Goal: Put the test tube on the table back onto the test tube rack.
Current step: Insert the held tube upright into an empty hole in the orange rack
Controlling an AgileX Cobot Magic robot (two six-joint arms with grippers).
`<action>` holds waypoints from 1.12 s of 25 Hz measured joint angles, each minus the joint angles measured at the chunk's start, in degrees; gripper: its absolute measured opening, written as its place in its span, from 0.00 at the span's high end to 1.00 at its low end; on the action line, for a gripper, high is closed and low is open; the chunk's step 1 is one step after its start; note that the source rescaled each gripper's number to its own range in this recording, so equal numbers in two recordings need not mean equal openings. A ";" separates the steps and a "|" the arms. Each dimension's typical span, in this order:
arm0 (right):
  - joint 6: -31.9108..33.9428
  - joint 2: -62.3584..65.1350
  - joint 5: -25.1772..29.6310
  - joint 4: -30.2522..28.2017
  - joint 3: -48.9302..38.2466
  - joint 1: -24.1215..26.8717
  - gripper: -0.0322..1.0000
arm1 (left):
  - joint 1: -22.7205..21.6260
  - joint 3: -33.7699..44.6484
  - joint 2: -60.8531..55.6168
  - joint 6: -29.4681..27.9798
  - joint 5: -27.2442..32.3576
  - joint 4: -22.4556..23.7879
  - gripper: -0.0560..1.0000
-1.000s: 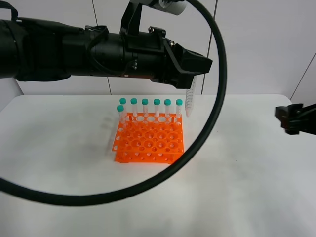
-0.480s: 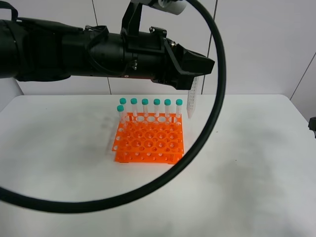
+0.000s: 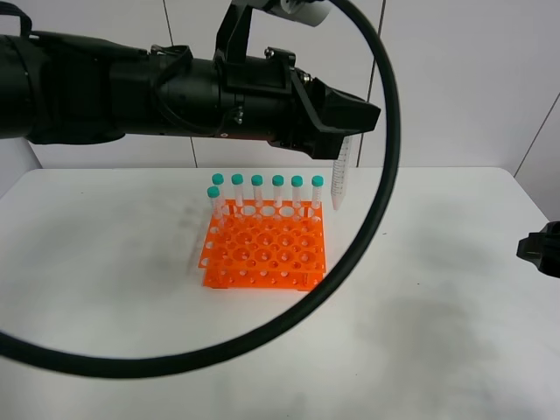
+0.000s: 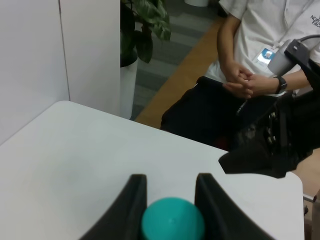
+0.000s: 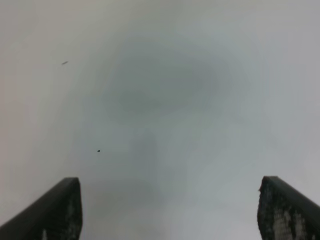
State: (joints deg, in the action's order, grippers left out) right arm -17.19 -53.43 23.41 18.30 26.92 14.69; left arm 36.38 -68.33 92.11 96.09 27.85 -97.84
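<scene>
From high up: holds the test tube (image 3: 339,179) upright in the left end effector (image 3: 343,138), centre frame, just right of the test tube rack (image 3: 262,249) back corner; nudged slightly right since a second ago. Shows the right end effector (image 3: 541,249) at the right edge, lower than before.

Left wrist: pinches the teal cap (image 4: 172,220), bottom centre, closed on it. Reads "NORTH" on a white shirt (image 4: 270,25), upper right, cut off.

Right wrist: spreads fingers (image 5: 60,210) wide in the lower corners, white table (image 5: 160,100) between.
</scene>
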 joint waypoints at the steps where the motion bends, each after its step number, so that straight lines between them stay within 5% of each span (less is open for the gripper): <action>1: -0.28 0.00 0.51 0.22 0.23 0.00 0.17 | 0.00 0.00 0.00 0.00 0.00 0.00 0.94; 16: -2.83 2.01 13.06 0.41 13.24 0.00 0.18 | 0.00 0.00 0.00 0.00 0.08 0.95 0.94; 28: -3.90 21.53 22.33 1.92 13.40 0.00 0.18 | 0.00 0.43 0.00 0.00 0.13 2.05 0.94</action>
State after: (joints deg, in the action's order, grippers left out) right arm -21.09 -31.90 45.73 20.22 40.32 14.69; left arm 36.38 -67.90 92.11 96.09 27.98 -95.79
